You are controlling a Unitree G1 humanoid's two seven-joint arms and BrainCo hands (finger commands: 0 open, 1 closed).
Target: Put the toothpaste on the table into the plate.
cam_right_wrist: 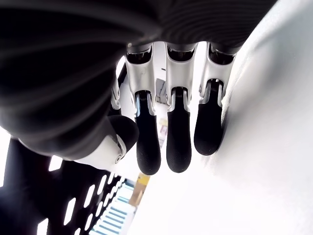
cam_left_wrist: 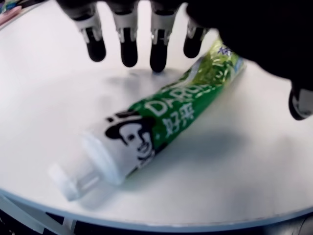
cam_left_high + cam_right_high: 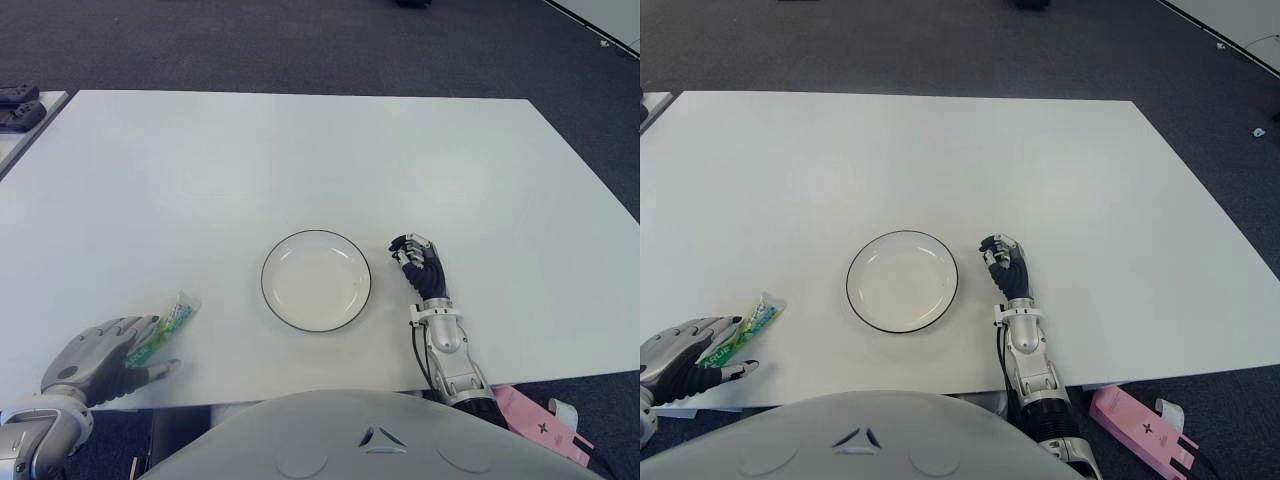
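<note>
Left hand (image 3: 100, 358) over toothpaste (image 2: 161, 120), fingers (image 2: 128, 46) spread, gripping nothing.
Empty plate (image 3: 316, 281) sits right of it on the desk (image 3: 300, 160); right hand (image 3: 420, 265), fingers curled empty, just beyond.

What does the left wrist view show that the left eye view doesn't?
Only the left wrist view shows the toothpaste close up: its white cap, printed label, and the left hand's fingertips open above it, not gripping. Only the left eye view shows the plate, empty, and the right hand beside it on its right. Both show the toothpaste lying on the table under the left hand.
</note>
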